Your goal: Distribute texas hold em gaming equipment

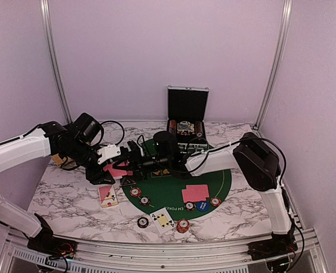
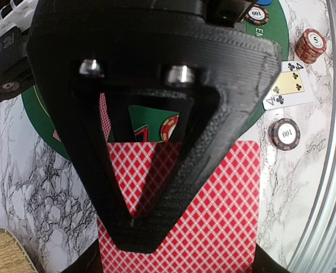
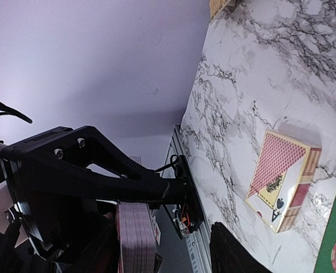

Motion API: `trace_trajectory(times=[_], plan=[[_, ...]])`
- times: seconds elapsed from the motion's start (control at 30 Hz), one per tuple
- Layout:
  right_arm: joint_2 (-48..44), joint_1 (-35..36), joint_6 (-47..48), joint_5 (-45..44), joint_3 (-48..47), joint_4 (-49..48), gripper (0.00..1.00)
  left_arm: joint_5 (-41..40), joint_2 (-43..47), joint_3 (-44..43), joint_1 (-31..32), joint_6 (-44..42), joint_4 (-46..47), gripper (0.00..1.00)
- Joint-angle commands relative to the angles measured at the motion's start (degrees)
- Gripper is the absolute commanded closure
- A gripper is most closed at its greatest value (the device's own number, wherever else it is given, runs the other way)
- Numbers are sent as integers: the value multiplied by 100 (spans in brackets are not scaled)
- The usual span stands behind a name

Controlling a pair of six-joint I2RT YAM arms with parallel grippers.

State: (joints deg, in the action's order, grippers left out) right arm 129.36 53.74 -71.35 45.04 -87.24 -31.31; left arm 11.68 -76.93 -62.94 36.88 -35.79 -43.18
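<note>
— How do the jaws stand?
— The left gripper (image 2: pixel 138 227) is closed on a deck of cards (image 2: pixel 213 216), with one finger at each long edge. The right gripper (image 1: pixel 138 162) is just beside it, left of the middle in the top view. I cannot tell if its jaws are loose or already pinch a card.
— Why is the deck held so?
— In my judgement the left one only serves as a holder. The top card stays free at its edge, so the right one can draw it off and deal it.
— What is laid out already?
— On the green mat (image 1: pixel 213 176), right of centre, lie two red-backed cards (image 1: pixel 195 194) with a blue disc (image 1: pixel 201 206) just below them. Loose chips (image 1: pixel 135 192) are spread near the lower rim. A face-up card (image 1: pixel 163 219) lies at the bottom edge.
— And the containers?
— The metal case (image 1: pixel 187 102) stands open at the top centre, with chip rows (image 1: pixel 197 126) in its lower half. The middle part is too small to read. A card box (image 3: pixel 282 176) lies on the marble table (image 1: pixel 71 199), lower left of the mat, and I cannot tell if it is empty. Of the basket (image 2: pixel 5 253) only the rim shows, in the lower left corner of the left wrist view. Its inside is hidden.
</note>
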Motion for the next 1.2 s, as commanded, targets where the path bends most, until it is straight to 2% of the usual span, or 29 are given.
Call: trace_trajectory(times=[0.0, 0.4, 0.63, 1.17], plan=[[-262, -64, 180, 14, 90, 328, 49, 12, 98, -89, 29, -35, 69, 100], [-492, -135, 177, 49, 307, 255, 67, -32, 152, 31, 29, -55, 65, 100], [-633, -180, 366, 66, 405, 445, 71, -60, 132, 27, 21, -75, 65, 100], [-1072, -388, 319, 75, 903, 398, 93, -208, 24, 35, 21, -96, 68, 100]])
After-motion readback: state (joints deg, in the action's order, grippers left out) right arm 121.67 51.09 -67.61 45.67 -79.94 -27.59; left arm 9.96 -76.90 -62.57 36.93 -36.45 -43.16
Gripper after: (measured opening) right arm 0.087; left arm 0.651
